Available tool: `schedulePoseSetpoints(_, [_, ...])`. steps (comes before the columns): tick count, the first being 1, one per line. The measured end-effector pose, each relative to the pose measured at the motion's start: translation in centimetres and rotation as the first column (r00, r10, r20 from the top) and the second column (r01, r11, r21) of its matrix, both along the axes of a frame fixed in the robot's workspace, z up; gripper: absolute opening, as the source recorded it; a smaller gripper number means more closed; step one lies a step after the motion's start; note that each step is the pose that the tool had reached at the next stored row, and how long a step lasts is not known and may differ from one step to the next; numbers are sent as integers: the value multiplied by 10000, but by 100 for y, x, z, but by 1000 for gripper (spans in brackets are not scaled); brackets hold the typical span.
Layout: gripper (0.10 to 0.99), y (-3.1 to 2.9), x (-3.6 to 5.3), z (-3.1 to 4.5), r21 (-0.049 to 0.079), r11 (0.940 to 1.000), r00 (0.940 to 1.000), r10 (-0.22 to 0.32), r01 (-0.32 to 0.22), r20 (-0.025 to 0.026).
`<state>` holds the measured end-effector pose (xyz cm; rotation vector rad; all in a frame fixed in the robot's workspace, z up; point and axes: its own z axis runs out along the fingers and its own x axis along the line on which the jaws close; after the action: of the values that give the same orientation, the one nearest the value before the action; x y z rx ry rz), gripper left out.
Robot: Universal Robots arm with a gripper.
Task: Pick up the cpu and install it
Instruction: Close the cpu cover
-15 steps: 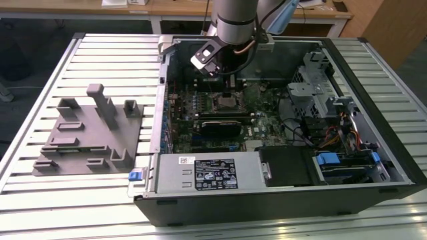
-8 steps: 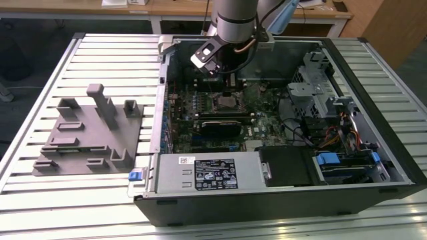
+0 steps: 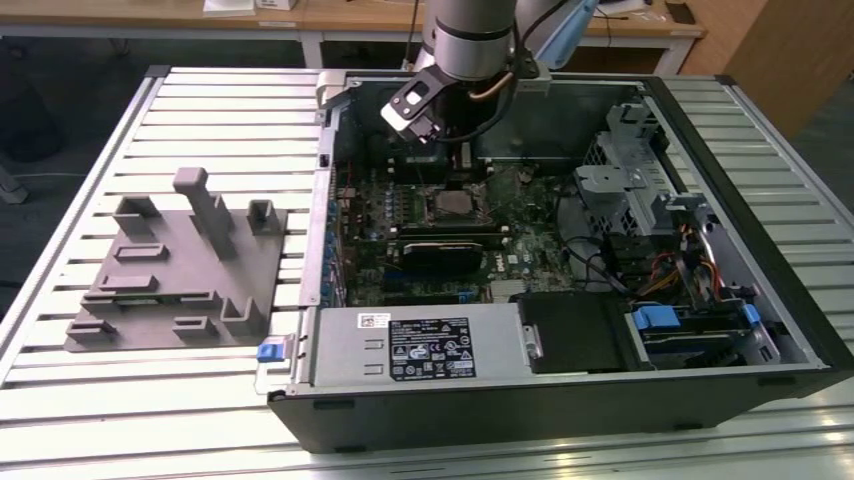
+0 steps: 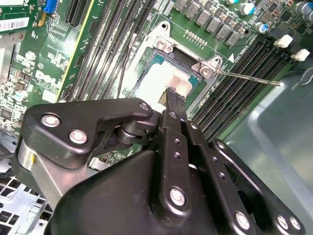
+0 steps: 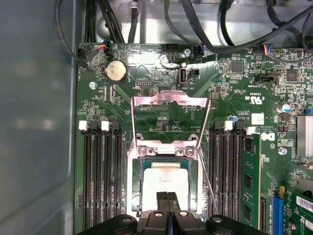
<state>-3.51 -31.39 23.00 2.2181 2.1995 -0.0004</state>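
Observation:
The cpu (image 5: pixel 164 177) lies flat in the motherboard socket with its pale silvery top up, seen in both wrist views (image 4: pixel 152 82) and in the exterior view (image 3: pixel 451 206). The socket's metal load plate (image 5: pixel 168 102) stands swung open, and its thin lever (image 4: pixel 244 77) sticks out to one side. My gripper (image 5: pixel 168 197) hangs just over the cpu's edge with its two black fingers pressed together and nothing between them. The fingertips (image 4: pixel 174 96) sit at or just above the chip's top; contact is unclear. In the exterior view the gripper (image 3: pixel 461 172) reaches down into the open case.
The open black computer case (image 3: pixel 747 330) lies on a slatted table. Memory slots (image 5: pixel 100 171) flank the socket. A black ribbed block (image 3: pixel 447 252) sits just in front of it. Cables and drive cages (image 3: pixel 627 190) fill the exterior view's right. A grey fixture (image 3: pixel 174 265) stands on the exterior view's left.

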Motion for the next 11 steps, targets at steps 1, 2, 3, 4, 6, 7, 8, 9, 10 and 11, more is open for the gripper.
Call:
schedulePoseSetpoints(1, [106, 0, 0, 5, 0, 10000, 10000, 0, 0, 0])
schedulePoseSetpoints(2, [106, 0, 0, 10, 0, 10000, 10000, 0, 0, 0])
schedulePoseSetpoints(3, [106, 0, 0, 15, 0, 10000, 10000, 0, 0, 0])
schedulePoseSetpoints(4, [106, 0, 0, 20, 0, 10000, 10000, 0, 0, 0])
schedulePoseSetpoints(6, [106, 0, 0, 31, 0, 10000, 10000, 0, 0, 0])
schedulePoseSetpoints(7, [106, 0, 0, 36, 1, 10000, 10000, 0, 0, 0])
schedulePoseSetpoints(8, [106, 0, 0, 41, 1, 10000, 10000, 0, 0, 0])
schedulePoseSetpoints(9, [106, 0, 0, 47, 1, 10000, 10000, 0, 0, 0])
schedulePoseSetpoints(10, [106, 0, 0, 53, 0, 10000, 10000, 0, 0, 0])
schedulePoseSetpoints(11, [106, 0, 0, 59, 1, 10000, 10000, 0, 0, 0])
